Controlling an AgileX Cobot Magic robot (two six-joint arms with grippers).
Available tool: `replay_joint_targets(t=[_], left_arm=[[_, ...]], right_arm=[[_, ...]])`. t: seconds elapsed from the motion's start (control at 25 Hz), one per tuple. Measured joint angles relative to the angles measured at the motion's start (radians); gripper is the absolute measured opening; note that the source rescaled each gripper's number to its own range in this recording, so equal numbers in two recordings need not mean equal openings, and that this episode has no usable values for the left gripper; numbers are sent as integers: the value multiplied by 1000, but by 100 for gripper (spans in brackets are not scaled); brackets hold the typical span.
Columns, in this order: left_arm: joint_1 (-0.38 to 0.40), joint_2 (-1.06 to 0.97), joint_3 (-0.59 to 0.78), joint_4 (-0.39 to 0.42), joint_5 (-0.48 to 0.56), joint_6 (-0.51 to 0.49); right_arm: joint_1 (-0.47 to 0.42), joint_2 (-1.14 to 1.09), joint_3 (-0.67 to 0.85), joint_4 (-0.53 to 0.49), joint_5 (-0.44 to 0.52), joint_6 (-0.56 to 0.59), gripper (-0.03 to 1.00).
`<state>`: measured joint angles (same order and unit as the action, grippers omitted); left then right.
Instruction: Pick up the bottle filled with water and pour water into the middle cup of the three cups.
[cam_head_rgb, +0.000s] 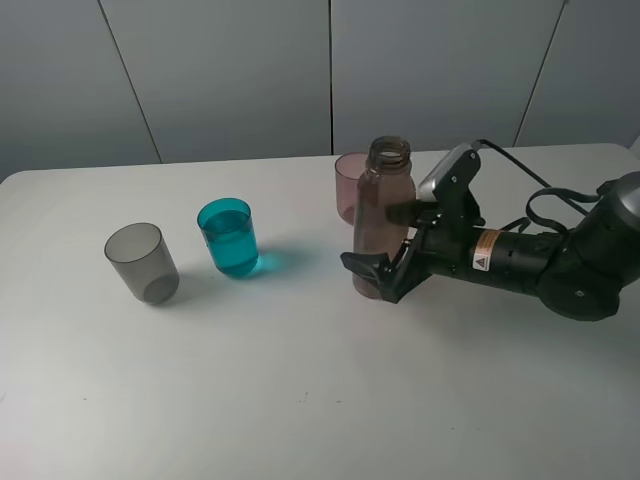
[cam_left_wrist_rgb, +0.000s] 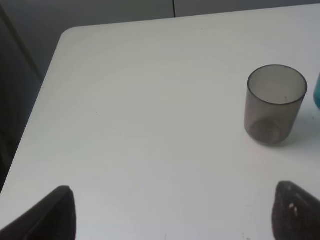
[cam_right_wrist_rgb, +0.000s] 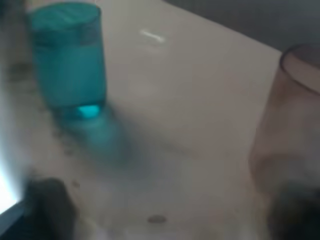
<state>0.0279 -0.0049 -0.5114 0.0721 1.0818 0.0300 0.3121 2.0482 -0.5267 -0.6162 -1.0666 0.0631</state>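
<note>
Right gripper (cam_head_rgb: 385, 262) spread apart around upright bottle (cam_head_rgb: 382, 215), teal middle cup (cam_head_rgb: 229, 237) beyond.

Bottle (cam_head_rgb: 381, 225) stands upright on table (cam_head_rgb: 300, 400); right of middle cup (cam_head_rgb: 229, 237), directly in front of another cup (cam_head_rgb: 349, 186).

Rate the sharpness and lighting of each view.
Exterior high: sharp, evenly lit, with the teal cup casting a tinted shadow on the table. Left wrist: fairly sharp on the grey cup, soft light. Right wrist: heavily blurred and hazy; the teal cup and pink cup show only as soft shapes.
</note>
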Motion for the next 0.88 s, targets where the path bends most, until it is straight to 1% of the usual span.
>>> replay_joint_targets(t=[0.24,0.36,0.52,0.6,0.64,0.68,0.76,0.88], left_arm=[[0,0,0,0,0,0],[0,0,0,0,0,0],[0,0,0,0,0,0],[0,0,0,0,0,0],[0,0,0,0,0,0],[0,0,0,0,0,0],[0,0,0,0,0,0],[0,0,0,0,0,0]], right_arm=[[0,-55,102,66,49,-92,100],[0,-97,161,120,64,-137,100],[0,-198,240,201,80,-153,100],[0,-274,275,239,103,-155,100],[0,-324,283,252,134,-155,100],[0,-380,291,259,184,-152,100],[0,-498,294,272,311,-137,100],[0,-706,291,332,509,-112,100]])
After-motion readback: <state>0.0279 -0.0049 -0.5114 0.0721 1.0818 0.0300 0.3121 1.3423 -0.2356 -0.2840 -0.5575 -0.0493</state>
